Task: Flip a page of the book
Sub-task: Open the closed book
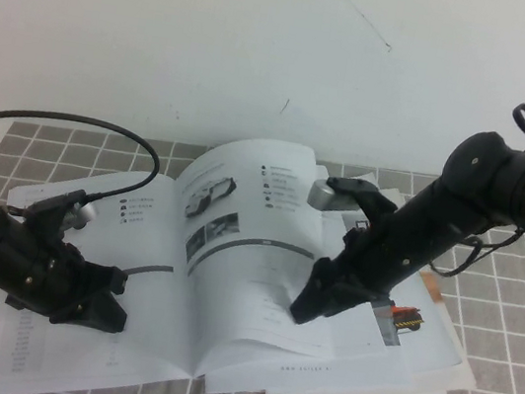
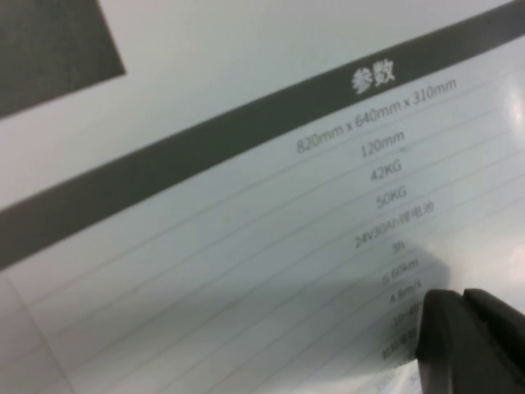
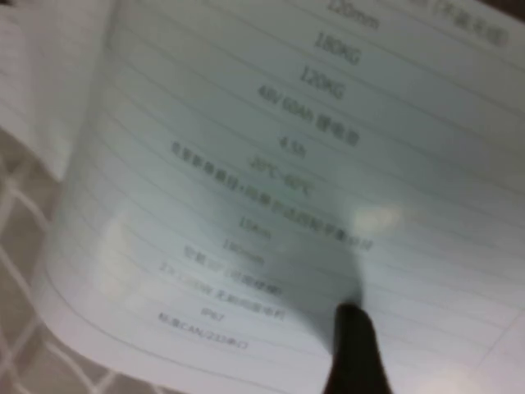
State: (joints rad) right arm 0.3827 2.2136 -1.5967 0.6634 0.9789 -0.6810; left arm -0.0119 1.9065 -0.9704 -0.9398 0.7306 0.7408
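The book (image 1: 46, 363) lies open on the checked cloth. The page (image 1: 249, 285), showing a white-black robot vehicle, is raised and bowed above the right half of the book. My right gripper (image 1: 305, 309) is at the page's outer edge and shut on it. In the right wrist view one dark finger (image 3: 354, 353) lies on the page's table text (image 3: 246, 164); the other finger is hidden. My left gripper (image 1: 112, 311) is shut and presses its tip on the book's left-hand leaf. In the left wrist view its joined fingers (image 2: 472, 345) rest on the printed table (image 2: 205, 205).
A grey checked tablecloth (image 1: 502, 325) covers the table. More pages and loose sheets (image 1: 435, 369) stick out under the book on the right. The left arm's black cable (image 1: 104, 127) loops over the book's far left corner. A white wall stands behind.
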